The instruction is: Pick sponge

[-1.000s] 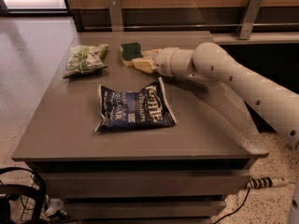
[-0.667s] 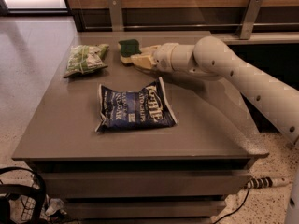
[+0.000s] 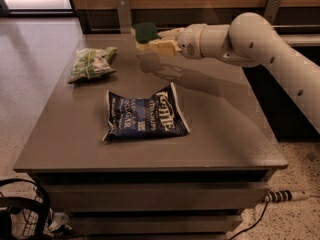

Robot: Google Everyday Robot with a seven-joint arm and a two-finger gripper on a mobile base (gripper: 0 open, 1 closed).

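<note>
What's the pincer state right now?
Pincer: closed on the small dark-green-topped yellow foam sponge, holding it above the far side of the grey table.

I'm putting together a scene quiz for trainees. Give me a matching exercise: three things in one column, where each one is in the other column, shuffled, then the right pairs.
Things:
1. sponge
2. light green snack bag
3. dark blue chip bag

Places:
A. lying flat near the middle of the table
B. gripped in the pincer, raised off the surface near the table's far edge
C. on the table, far part, toward the picture's left

Pairs: 1-B, 2-C, 3-A
</note>
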